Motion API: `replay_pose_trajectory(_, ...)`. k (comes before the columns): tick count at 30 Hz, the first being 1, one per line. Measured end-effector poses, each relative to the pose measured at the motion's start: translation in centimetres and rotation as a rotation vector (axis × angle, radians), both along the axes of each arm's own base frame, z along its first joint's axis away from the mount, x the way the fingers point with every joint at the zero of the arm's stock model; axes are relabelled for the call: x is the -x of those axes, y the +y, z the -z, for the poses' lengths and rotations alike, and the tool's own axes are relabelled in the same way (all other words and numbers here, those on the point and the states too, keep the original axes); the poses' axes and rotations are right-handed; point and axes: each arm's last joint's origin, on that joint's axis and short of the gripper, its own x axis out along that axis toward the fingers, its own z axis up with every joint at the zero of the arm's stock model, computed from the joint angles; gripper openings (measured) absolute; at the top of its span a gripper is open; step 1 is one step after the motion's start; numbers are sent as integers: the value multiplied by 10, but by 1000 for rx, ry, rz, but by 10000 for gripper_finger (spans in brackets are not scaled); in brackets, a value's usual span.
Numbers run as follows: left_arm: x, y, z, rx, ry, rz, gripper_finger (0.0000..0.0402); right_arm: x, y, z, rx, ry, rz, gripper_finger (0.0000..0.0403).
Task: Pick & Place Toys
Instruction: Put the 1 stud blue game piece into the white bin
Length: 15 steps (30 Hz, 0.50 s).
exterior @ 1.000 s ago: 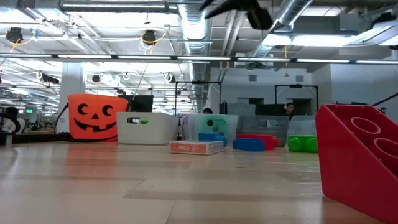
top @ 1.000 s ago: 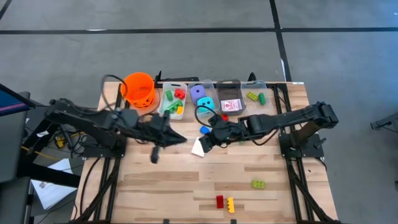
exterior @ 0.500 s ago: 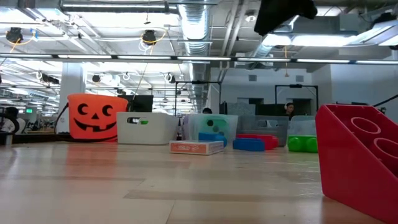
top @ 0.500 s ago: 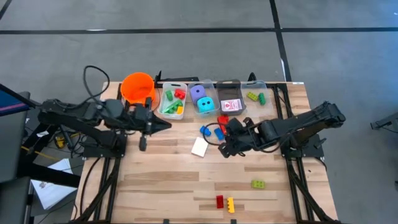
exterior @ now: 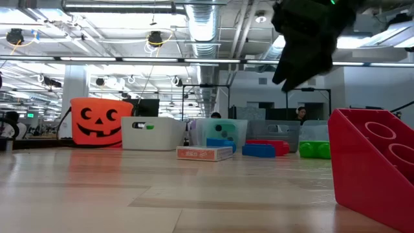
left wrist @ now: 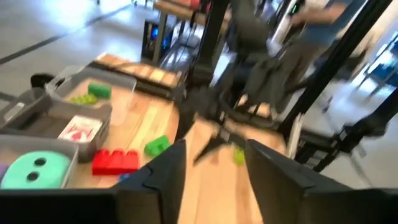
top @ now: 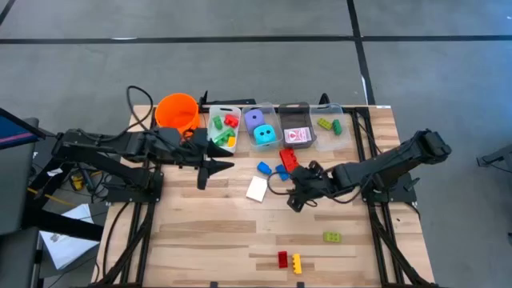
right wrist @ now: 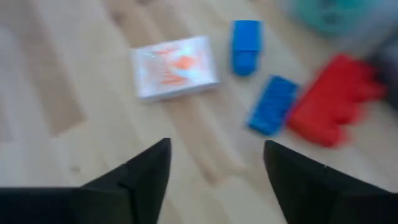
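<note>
At the bottom of the high view, a red brick [top: 282, 258] and a yellow brick [top: 298, 263] lie together on my bench [top: 208, 232], a green brick [top: 332, 237] just above them. Mid-frame, my right gripper [top: 293, 200] hovers with fingers apart and empty, beside the card pack [top: 256, 189], two blue bricks [top: 262, 168] and a larger red brick [top: 289, 158]. My left gripper [top: 210, 168] sits left of center, fingers apart, holding nothing. Along the top edge stand clear bins [top: 224, 128] holding bricks, a purple die [top: 255, 118], a teal die [top: 265, 134] and cards, beside the jack-o'-lantern bucket [top: 177, 113]. No writing is readable anywhere.
</note>
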Motion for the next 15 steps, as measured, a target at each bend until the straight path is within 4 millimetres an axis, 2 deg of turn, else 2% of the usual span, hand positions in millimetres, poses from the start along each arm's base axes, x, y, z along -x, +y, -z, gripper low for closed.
replay_pose_trajectory(3, 9, 2, -10, 31, -65, -7, 186, 7, -4, 19, -85, -157, -57, 272)
replay_pose_trajectory(7, 20, 4, -21, 34, -139, -41, 211, 3, -6, 18, -59, -405, -141, 280)
replay_pose_trajectory(12, 30, 7, -25, 18, -158, -86, 223, -11, -18, 30, 149, -350, -145, 281)
replay_pose_trajectory(15, 35, 8, -27, 17, -165, -88, 224, -21, -32, 42, 180, -293, -112, 281)
